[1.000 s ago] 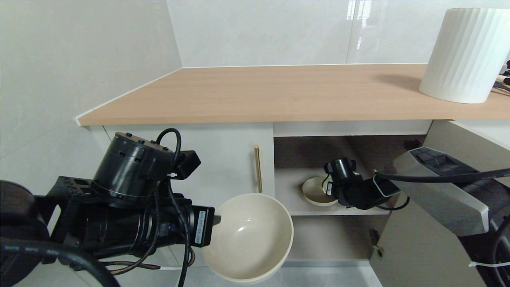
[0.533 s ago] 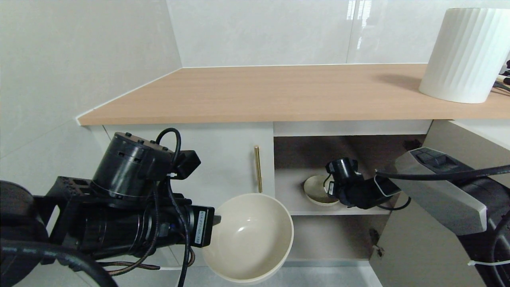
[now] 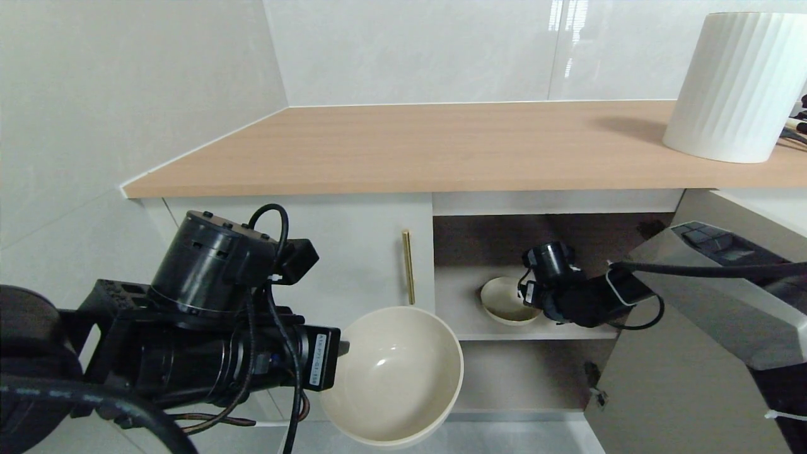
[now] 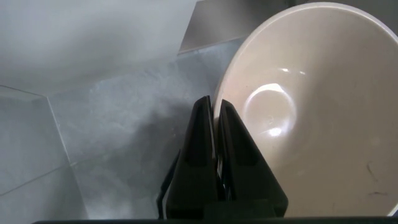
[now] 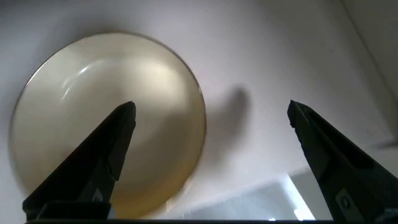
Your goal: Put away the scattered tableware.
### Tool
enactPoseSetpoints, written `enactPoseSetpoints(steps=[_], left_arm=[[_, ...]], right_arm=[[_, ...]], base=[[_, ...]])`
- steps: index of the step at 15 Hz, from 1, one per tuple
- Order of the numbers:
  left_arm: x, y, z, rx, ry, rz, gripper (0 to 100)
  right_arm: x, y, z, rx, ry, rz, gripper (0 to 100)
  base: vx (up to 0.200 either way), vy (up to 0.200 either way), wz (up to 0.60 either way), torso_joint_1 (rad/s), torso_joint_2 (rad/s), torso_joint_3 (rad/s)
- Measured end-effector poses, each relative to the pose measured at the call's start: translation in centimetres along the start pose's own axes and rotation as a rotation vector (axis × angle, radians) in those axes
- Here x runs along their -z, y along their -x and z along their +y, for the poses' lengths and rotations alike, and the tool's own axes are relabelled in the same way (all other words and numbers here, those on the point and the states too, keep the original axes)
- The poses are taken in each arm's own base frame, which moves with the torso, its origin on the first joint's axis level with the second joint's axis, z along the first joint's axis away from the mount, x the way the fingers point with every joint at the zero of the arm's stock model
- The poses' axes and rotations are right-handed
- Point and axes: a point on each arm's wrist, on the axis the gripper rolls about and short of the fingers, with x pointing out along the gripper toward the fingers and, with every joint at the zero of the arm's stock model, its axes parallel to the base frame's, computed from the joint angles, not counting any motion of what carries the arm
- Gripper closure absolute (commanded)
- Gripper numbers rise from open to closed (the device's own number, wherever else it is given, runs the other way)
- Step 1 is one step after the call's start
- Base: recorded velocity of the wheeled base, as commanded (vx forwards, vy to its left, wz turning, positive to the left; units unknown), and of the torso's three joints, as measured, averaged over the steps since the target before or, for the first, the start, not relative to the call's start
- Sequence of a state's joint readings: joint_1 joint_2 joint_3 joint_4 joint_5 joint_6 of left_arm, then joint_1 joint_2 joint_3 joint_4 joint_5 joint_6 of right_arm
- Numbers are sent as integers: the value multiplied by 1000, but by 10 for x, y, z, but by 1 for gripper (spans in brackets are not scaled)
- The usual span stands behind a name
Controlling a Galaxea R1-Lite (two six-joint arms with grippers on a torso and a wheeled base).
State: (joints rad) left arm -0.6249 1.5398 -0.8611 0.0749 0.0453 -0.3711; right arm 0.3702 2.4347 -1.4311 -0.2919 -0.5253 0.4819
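The left pincer (image 4: 215, 106) is clenched on the rim of a large cream bowl (image 3: 394, 372), one finger inside the rim and the other outside. The bowl hangs in the air, tilted so that its hollow faces up and outward. It is in front of the closed cabinet door (image 3: 353, 252), just below that door's brass handle (image 3: 408, 266) and under the edge of the wooden worktop (image 3: 441, 145).

The right arm reaches into the open cabinet compartment beside that door. Its right pincer (image 5: 208, 118) is released, with the fingers spread wide. It hovers just above a small cream bowl (image 3: 504, 301), which sits upright on the cabinet shelf (image 3: 454, 309), apart from both fingers.

A white ribbed container (image 3: 737, 88) stands on the worktop at the far right.
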Motion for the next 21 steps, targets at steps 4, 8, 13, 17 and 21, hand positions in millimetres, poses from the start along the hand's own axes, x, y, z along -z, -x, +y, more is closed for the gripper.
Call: enactPoseSetpoints(steps=[4, 8, 13, 17, 21], left_arm=[[5, -11, -1, -29, -28, 32, 100], [13, -37, -6, -65, -76, 86, 100], [27, -80, -18, -96, -124, 101, 100], [34, -90, -20, -100, -135, 130, 100], [29, -87, -23, -75, -122, 69, 100]], right_arm=[[-4, 58, -7, -132, 74, 74, 0], [-26, 154, -16, -312, 175, 133, 0], [-10, 272, -18, -572, 363, 228, 0], [2, 279, -12, -595, 406, 257, 0], [20, 266, 1, -578, 445, 311, 0]], base=[[0, 0, 0, 0, 0, 0], [0, 0, 0, 0, 0, 0], [0, 0, 0, 0, 0, 0], [0, 0, 0, 0, 0, 0], [0, 0, 0, 0, 0, 0]])
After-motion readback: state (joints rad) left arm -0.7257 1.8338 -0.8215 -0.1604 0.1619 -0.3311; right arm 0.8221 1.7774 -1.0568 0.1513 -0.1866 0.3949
